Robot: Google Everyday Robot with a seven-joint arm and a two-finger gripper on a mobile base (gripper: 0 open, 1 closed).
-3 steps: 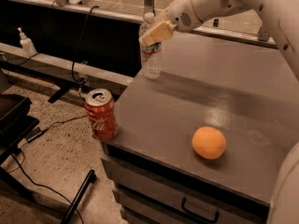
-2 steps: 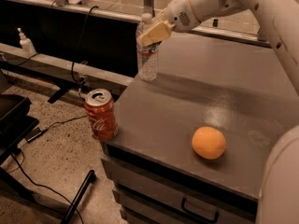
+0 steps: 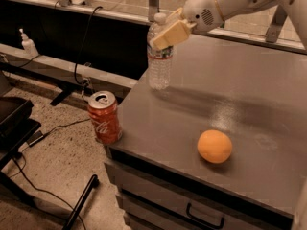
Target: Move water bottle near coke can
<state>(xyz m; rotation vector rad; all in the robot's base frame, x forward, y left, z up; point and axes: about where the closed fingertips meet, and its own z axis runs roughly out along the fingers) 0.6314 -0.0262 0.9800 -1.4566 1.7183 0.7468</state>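
Items in view, as I count them:

- **One water bottle** (image 3: 159,63), upright at the back-left corner of the grey cabinet top (image 3: 249,95).
- **One coke can** (image 3: 104,119), upright at that top's left edge, well apart from the bottle.
- **One orange** (image 3: 214,146), toward the front of the top.
- **One white pump bottle** (image 3: 28,43), on the far-left ledge.
- **One gripper** (image 3: 169,34), my pincer clamped on the water bottle's shoulder, just below the cap.

Change since the previous frame: the bottle and gripper have shifted slightly right and nearer. The can and orange are unmoved.
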